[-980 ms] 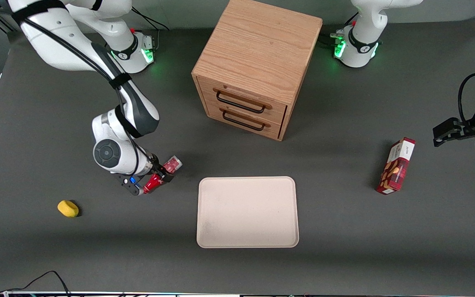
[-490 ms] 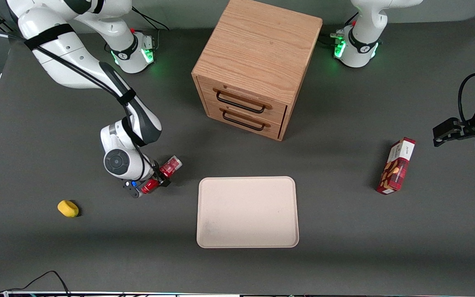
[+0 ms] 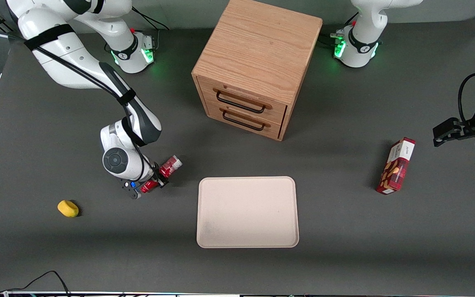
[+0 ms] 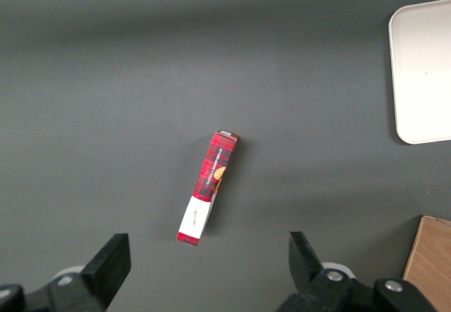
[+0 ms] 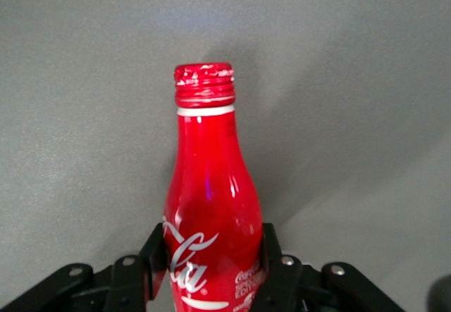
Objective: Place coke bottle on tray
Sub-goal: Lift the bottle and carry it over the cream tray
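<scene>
From the front we see the gripper (image 3: 154, 181) low over the tabletop (image 3: 56, 247), its fingers clamped on the coke bottle (image 3: 167, 169), which lies tilted with one end poking out toward the wooden drawer cabinet (image 3: 258, 70). Compared with a second ago, the wrist has come down toward the tabletop and the bottle shows shorter; over the last half second almost nothing has changed. The bottle sits beside the tray (image 3: 247, 212), near its corner and not on it. A yellow object (image 3: 68, 208) lies toward the working arm's end of the tabletop, and a red snack box (image 3: 396, 166) toward the parked arm's end. From the left wrist we see that snack box (image 4: 207, 196) lying on the grey surface, with a corner of the tray (image 4: 423, 72) well apart from it. From the right wrist we see the bottle (image 5: 211, 213) close up, red cap away from the camera, white lettering on its body, and the dark fingers (image 5: 156, 252) pressed against both of its sides.
</scene>
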Robot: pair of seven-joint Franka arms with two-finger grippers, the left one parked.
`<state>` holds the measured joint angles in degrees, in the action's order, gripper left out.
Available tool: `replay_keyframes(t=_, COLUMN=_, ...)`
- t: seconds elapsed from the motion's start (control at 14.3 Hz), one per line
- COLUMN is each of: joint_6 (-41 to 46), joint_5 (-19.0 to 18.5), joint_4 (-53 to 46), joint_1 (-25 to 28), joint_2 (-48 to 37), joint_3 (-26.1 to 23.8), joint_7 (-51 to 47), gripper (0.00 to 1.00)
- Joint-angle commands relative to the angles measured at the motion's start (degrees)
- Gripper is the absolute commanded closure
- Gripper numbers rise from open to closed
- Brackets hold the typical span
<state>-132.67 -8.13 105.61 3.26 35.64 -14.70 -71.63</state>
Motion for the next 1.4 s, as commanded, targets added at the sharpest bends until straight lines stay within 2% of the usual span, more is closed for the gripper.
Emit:
replay_keyframes(t=0.0, joint_6=-1.5, joint_5=-0.7, joint_4=-0.2, joint_1=0.6, joint_2=-0.1, joint_3=0.0, joint_7=-1.2, gripper=0.9)
replay_keyframes(t=0.14, joint_6=3.1, joint_5=-1.2, joint_4=-1.7, joint_1=0.5, joint_2=-2.8, joint_3=-0.6, joint_7=1.5, gripper=0.9)
replay_keyframes(t=0.35, joint_6=15.1, joint_5=-0.6, joint_4=-13.0, joint_1=0.6, joint_2=-4.4, joint_3=-2.4, joint_7=9.9, gripper=0.9)
replay_keyframes(t=0.49, joint_6=19.5, joint_5=-0.1, joint_4=-21.6, joint_1=1.6, joint_2=-3.4, joint_3=-2.4, joint_7=16.7, gripper=0.89)
replay_keyframes(t=0.84, joint_6=19.6, joint_5=-0.7, joint_4=-41.0, joint_1=10.6, joint_2=6.5, joint_3=-1.7, joint_7=29.2, gripper=0.89)
replay_keyframes(t=0.98, joint_6=19.0, joint_5=-0.7, joint_4=-47.0, joint_1=12.3, joint_2=10.9, joint_3=-1.7, joint_7=37.9, gripper=0.94)
replay_keyframes(t=1.19, joint_6=13.0, joint_5=-0.3, joint_4=-49.4, joint_1=12.9, joint_2=16.5, joint_3=-2.1, joint_7=51.5, gripper=0.99)
replay_keyframes(t=1.33, joint_6=9.3, joint_5=-0.3, joint_4=-49.4, joint_1=14.1, joint_2=19.9, joint_3=-1.7, joint_7=55.0, gripper=1.0)
